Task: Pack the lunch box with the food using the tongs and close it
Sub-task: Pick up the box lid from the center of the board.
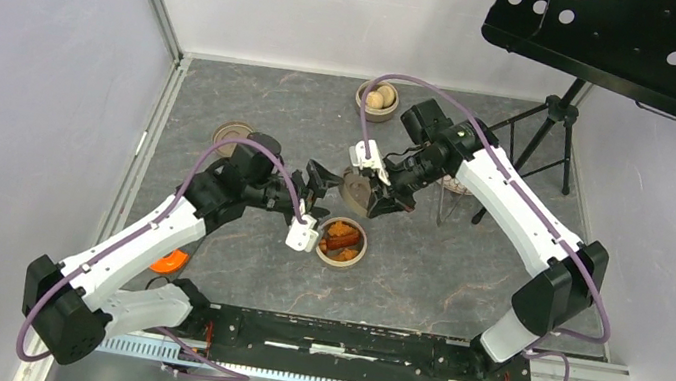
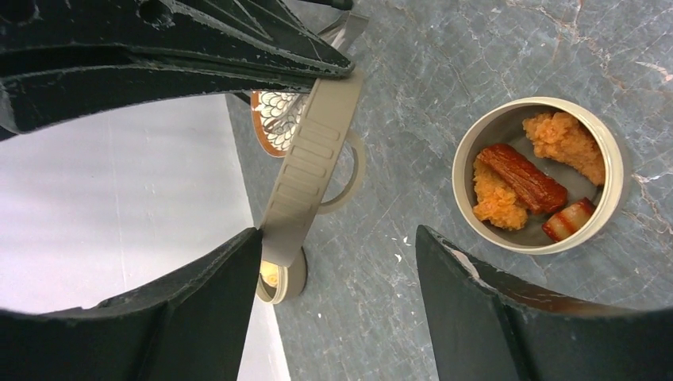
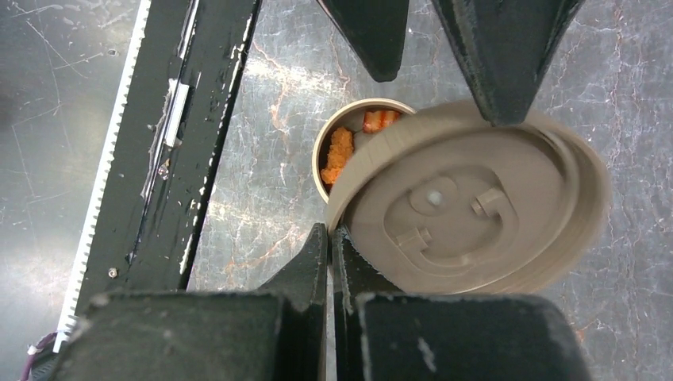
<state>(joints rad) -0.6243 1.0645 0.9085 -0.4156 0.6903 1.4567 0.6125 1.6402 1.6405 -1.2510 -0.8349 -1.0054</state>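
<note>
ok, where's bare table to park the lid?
Free: table right of the lunch box, short of the right arm; also between plate and bun bowl. Crowded: behind the box, where left pincer and right pincer meet at the lid.

Readable text: none in any view.
Lid (image 3: pixel 468 210): moulded shapes only, no letters.
Lunch box (image 2: pixel 524 244): plain rim, no label.
Music stand (image 1: pixel 629 42): round holes, no writing.

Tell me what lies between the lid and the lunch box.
Only bare table separates the lid from the lunch box, shown in the left wrist view.
</note>
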